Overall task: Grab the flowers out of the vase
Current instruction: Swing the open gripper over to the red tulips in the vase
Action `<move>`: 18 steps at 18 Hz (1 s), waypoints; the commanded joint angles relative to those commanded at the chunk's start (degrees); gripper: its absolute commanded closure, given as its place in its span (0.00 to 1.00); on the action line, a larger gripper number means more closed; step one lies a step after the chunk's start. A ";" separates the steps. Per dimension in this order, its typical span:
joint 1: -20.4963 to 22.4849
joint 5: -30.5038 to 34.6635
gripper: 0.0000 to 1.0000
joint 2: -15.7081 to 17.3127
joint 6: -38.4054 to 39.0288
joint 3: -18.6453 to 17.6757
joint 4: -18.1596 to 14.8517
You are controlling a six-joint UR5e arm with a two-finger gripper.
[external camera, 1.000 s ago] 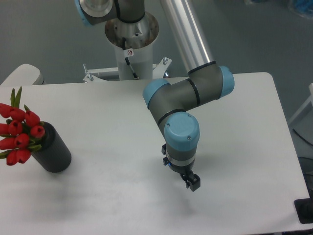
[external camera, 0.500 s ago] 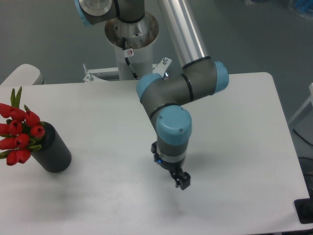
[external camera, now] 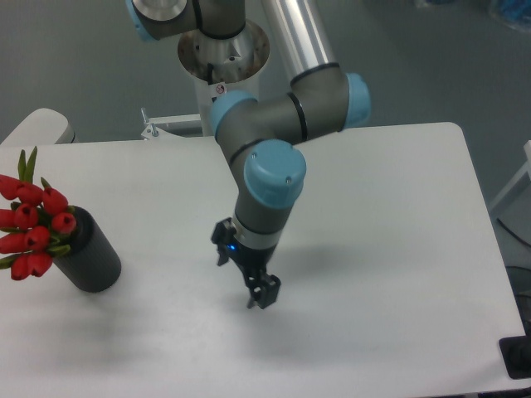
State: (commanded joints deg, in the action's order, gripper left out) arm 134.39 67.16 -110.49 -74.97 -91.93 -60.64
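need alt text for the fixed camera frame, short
A robot arm's gripper hangs over the middle of a white table, holding nothing. At the far left edge, red tulip flowers sit in a black cylindrical vase, well apart from the gripper.

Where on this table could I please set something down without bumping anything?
The right half of the table is bare, from the pincer to the right edge. The strip along the back edge is free too. The left edge is crowded by the vase and flowers.
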 joint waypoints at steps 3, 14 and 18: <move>0.00 -5.53 0.00 1.85 0.00 -1.58 0.00; 0.00 -23.48 0.00 6.68 1.32 -9.58 0.09; -3.33 -26.38 0.00 7.92 3.42 -10.73 0.09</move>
State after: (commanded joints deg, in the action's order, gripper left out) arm 131.06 40.78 -102.57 -71.55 -102.66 -60.56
